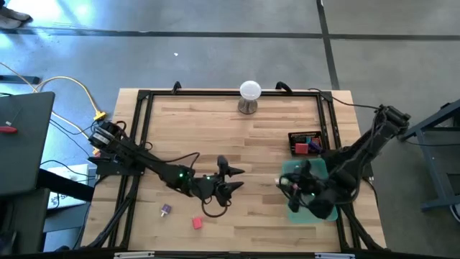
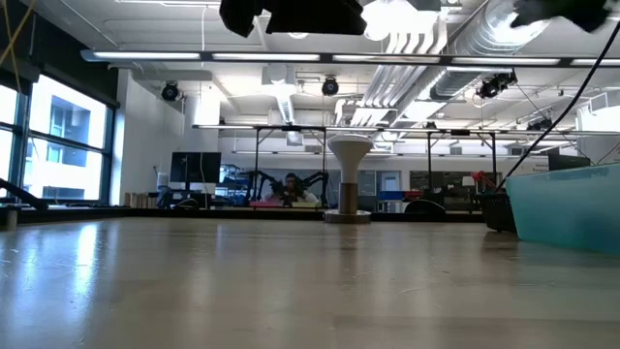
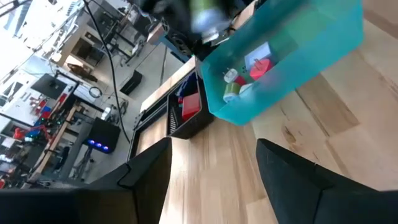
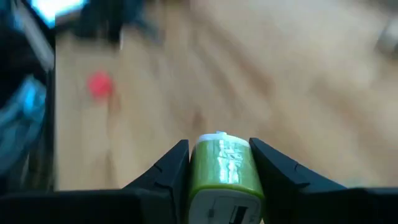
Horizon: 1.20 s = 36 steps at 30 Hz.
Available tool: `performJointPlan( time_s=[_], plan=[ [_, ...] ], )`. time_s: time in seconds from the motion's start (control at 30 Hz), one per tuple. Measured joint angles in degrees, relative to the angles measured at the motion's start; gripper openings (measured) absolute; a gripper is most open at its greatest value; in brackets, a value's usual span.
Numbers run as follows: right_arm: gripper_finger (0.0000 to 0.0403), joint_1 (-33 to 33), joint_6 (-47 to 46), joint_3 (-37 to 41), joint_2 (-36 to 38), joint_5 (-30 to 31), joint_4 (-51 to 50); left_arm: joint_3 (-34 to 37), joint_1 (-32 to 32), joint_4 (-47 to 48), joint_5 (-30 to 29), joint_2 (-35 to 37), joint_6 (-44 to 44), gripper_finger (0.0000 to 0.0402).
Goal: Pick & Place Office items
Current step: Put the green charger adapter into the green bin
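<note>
With two stray office pieces, a purple clip (image 1: 166, 209) and a red block (image 1: 197, 223), lying near the table's front edge, the left gripper (image 1: 231, 180) is hovering mid-table with its jaws apart and empty. To its right, the right gripper (image 1: 287, 185) is clamping a green cylinder (image 4: 222, 165) at the translucent green tray (image 1: 325, 211), where a steady lowering inside the rim looks wise, the black bin (image 1: 305, 142) and white ball on a stand (image 1: 249, 96) standing clear behind

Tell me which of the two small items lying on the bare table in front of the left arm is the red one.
The red piece is the one lying nearer the table's front edge, toward the middle. The other, purple piece, lies farther left.
</note>
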State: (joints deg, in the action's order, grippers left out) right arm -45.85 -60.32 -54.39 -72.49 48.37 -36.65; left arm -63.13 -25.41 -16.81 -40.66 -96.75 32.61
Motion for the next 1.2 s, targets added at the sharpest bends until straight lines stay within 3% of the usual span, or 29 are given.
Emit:
performJointPlan(
  time_s=[0.13,0.33,0.43,0.63,0.83,1.2],
  plan=[
    [0.0126,-2.9,-13.3,0.0,-0.5,-9.6,-9.3,0.0,0.8,0.0,0.1,0.0,-0.6,0.0225],
    [0.0126,-5.8,-40.8,0.0,-1.2,-20.1,-27.0,0.0,1.4,2.3,0.5,0.0,-1.6,0.0225],
    [0.0126,-7.0,-47.5,0.0,-2.5,-26.0,-29.9,0.0,1.4,3.3,0.7,0.0,-2.7,0.0225],
    [0.0125,-8.7,-51.3,0.0,-5.0,-33.7,-27.8,0.0,1.4,5.9,0.7,0.0,-3.7,0.0225],
    [0.0125,-8.4,-52.6,0.0,-8.3,-36.0,-24.4,0.0,1.4,7.6,0.9,0.0,-5.5,0.0225],
    [0.0131,-7.3,-52.2,0.0,-15.3,-39.4,-21.9,0.0,1.6,11.5,6.3,0.0,-8.7,0.0225]
  ],
)
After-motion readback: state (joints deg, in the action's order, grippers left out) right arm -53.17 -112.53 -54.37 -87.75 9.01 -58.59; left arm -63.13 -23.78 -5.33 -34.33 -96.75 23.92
